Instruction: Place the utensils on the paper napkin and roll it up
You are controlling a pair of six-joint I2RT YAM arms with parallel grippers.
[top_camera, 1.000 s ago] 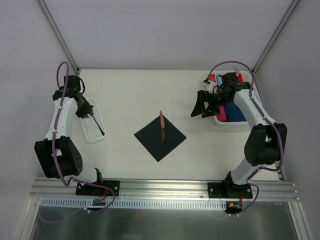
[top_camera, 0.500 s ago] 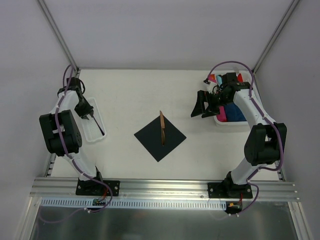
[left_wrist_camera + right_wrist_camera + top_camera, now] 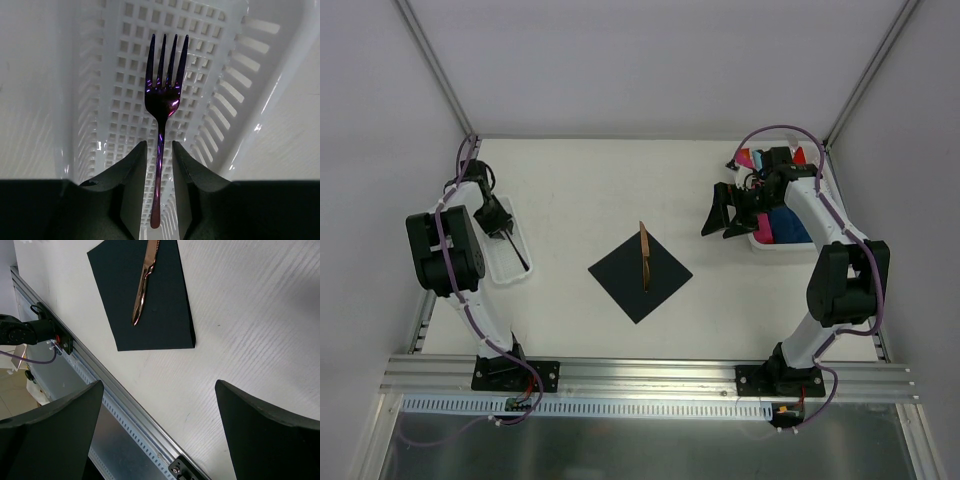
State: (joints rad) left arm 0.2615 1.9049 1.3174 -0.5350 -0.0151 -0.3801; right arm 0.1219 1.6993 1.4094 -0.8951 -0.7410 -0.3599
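Left gripper [image 3: 159,146] is sitting with jaws slightly parted, straddling the handle of the purple fork [image 3: 162,95] without pinching it. The fork is lying in the white basket [image 3: 120,100] at 9 o'clock from the paper napkin [image 3: 625,275]. Right gripper [image 3: 159,385] is hovering spread wide at 2 o'clock from the napkin, which is lying flat mid-table with the copper knife [image 3: 644,255] on it, running 12 to 6.

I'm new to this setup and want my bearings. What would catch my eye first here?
A near-black paper napkin lies as a diamond mid-table with a copper-coloured knife on it. At the left, the left gripper straddles the handle of a purple fork lying in a white slotted basket. The right gripper hangs wide open at the right.
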